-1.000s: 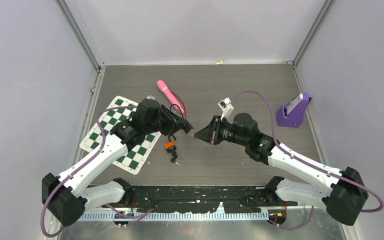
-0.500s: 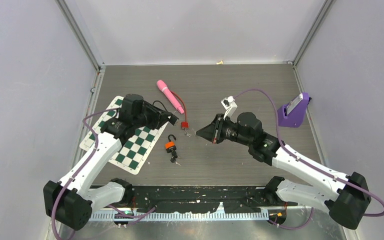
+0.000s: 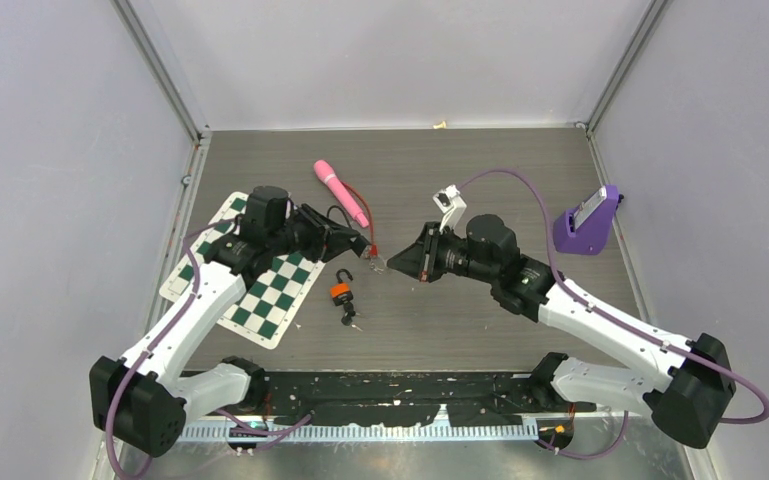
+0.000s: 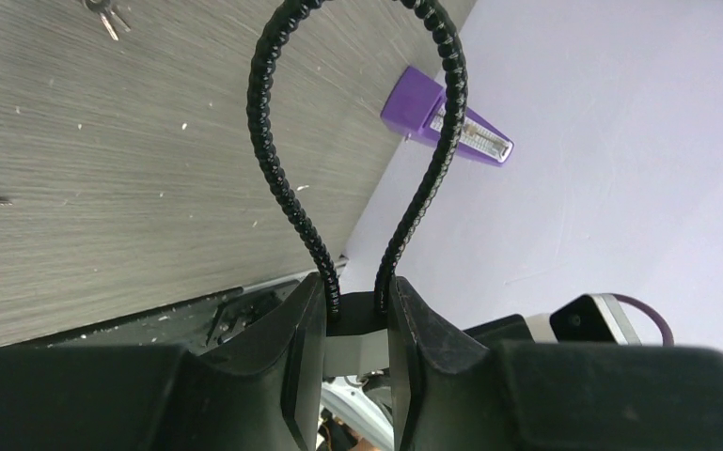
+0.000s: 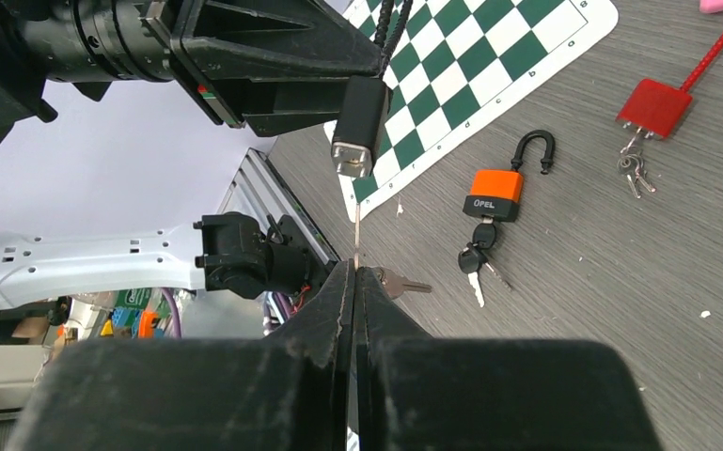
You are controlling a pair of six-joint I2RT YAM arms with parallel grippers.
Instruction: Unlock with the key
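Swung nearer, my left gripper (image 3: 356, 243) clamps the lock (image 5: 358, 122); my right gripper (image 5: 355, 272) pinches the key (image 5: 356, 235), which must next enter it squarely.

Bright, even light; soft shadows

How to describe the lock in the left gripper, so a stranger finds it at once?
Beside the chess mat, the left gripper holds a small black lock with a ribbed cable loop. Only it is black and in the air; the orange padlock and red lock lie on the table.
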